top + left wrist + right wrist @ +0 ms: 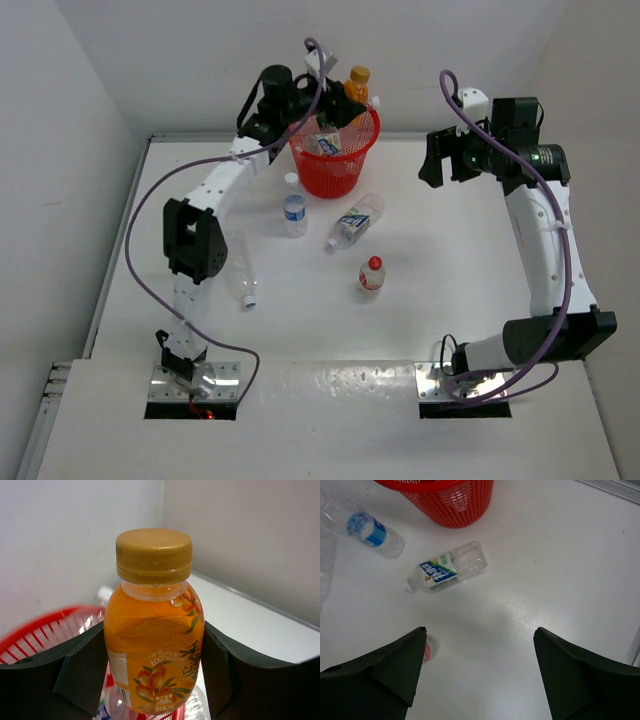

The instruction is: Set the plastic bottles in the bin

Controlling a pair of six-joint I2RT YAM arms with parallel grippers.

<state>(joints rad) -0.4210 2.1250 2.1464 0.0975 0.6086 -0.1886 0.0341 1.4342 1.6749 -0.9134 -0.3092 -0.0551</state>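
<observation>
Orange plastic bottle with gold cap, upright, clamped in left gripper, over far rim of round red mesh basket, right gripper spread empty, right of basket.

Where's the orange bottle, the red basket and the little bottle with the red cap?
Orange plastic bottle [150, 640]: left wrist view, on its body.
Round red plastic mesh basket [335, 174]: top external view, on its side wall.
Small red-capped plastic bottle [371, 280]: top external view, on its body.
</observation>
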